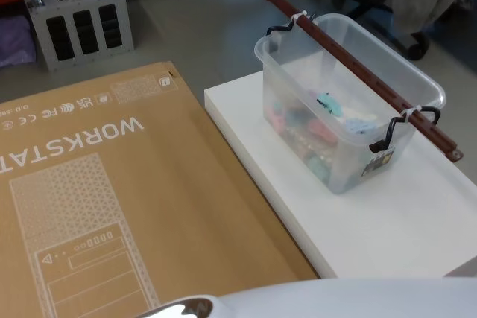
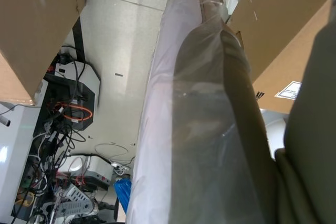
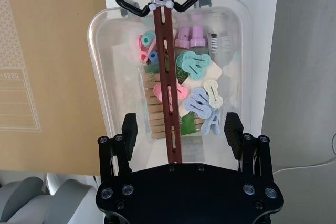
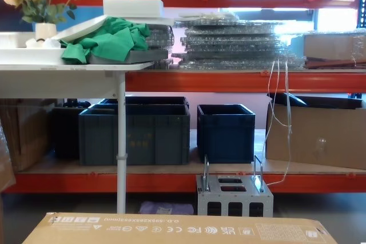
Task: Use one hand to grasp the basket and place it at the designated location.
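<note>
Translucent milky-white plastic basket (image 1: 344, 102) resting on a white slab (image 1: 387, 217) beside a flat brown cardboard box (image 1: 97, 199), filled with pastel clips, a reddish-brown perforated bar (image 1: 358, 69) zip-tied across its black wire handles. Black blocky right gripper (image 3: 181, 129) hovering above the basket's near end, fingers (image 3: 129, 129) spread wide either side of the bar, grasping nothing. Left gripper's state impossible to tell.
</note>
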You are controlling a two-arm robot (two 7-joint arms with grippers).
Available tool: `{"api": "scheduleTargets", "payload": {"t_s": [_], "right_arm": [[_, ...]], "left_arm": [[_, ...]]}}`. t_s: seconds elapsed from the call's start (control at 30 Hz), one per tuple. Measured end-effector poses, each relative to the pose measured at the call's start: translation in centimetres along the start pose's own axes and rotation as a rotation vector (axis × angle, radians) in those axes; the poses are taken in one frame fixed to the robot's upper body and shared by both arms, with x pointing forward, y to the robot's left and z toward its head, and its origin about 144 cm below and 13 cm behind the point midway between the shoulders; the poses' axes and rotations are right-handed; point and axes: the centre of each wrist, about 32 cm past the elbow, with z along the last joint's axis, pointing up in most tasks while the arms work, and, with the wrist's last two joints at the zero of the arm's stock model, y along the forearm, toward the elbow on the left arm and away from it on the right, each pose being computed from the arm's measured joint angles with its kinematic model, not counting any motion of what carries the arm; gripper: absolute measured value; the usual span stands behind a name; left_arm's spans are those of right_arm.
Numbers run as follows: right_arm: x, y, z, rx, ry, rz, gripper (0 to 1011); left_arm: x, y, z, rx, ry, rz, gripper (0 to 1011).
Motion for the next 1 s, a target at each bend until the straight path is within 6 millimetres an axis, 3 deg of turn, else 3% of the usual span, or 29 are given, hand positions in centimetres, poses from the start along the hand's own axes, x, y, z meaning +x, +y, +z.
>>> {"api": "scheduleTargets", "payload": {"t_s": [1.0], "right_arm": [[0.00,0.06,0.01,0.000,-0.002,0.002,1001]], "left_arm": [[0.00,0.00,0.00,0.000,0.000,0.000,0]]}}
